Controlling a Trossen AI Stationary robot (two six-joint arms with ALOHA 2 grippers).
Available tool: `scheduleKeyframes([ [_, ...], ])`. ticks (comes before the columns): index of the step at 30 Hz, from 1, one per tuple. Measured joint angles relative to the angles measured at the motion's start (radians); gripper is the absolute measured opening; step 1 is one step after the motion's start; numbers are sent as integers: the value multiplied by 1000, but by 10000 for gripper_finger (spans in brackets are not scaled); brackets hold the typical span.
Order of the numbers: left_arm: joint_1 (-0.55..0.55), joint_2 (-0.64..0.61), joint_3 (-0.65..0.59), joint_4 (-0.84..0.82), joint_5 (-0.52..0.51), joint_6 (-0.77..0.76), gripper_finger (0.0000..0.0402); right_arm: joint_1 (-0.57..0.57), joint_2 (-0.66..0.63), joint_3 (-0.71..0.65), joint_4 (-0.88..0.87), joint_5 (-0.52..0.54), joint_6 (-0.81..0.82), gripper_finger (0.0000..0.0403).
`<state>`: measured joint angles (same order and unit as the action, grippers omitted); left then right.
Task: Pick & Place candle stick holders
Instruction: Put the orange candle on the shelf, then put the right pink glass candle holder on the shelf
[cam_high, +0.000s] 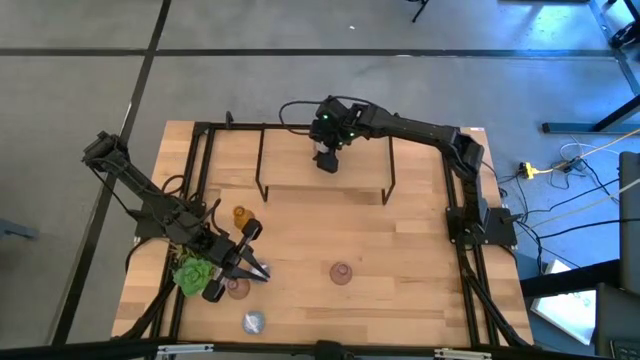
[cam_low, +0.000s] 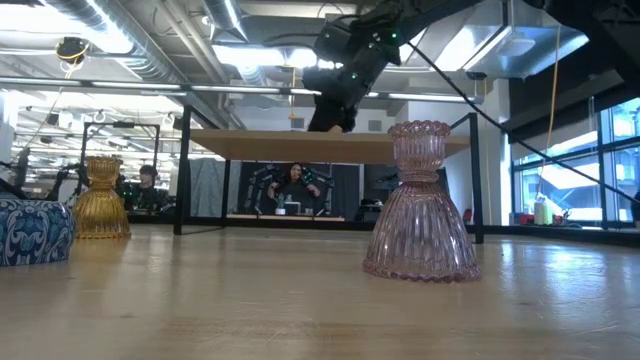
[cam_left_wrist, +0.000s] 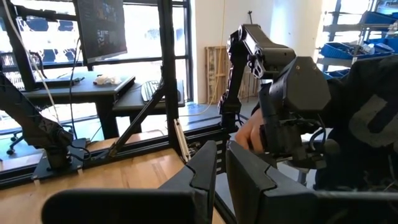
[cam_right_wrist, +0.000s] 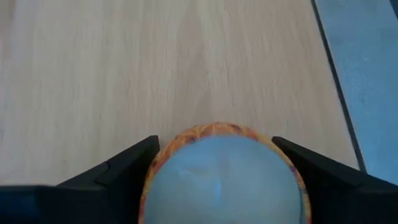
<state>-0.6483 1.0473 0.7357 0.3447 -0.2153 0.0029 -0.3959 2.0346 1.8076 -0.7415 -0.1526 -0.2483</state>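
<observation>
- Candle stick holders lie scattered: a round one sits between the right gripper's wide-spread fingers over the raised shelf, grip uncertain.
- Before the shelf on the tabletop wait amber, two pink and silvery-blue.
- Left gripper, fingers closed and empty, is held still high above the table.
- No writing is readable.

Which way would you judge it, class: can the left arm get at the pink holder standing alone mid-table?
Probably yes. The pink holder stands alone on open wood, nothing between it and the left gripper, which is shut and high above the table. It would have to open first.
</observation>
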Motion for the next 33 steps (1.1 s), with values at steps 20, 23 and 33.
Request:
scheduleKeyframes([
  [20, 0, 0, 0, -3, 0, 1, 31, -2, 13, 1, 37, 3, -14, 346],
  [23, 0, 0, 0, -4, 0, 3, 31, 0, 11, 3, 71, 30, -14, 346],
  [33, 3, 0, 0, -4, 0, 4, 31, 41, 3, 230, 165, 69, 26, 346],
])
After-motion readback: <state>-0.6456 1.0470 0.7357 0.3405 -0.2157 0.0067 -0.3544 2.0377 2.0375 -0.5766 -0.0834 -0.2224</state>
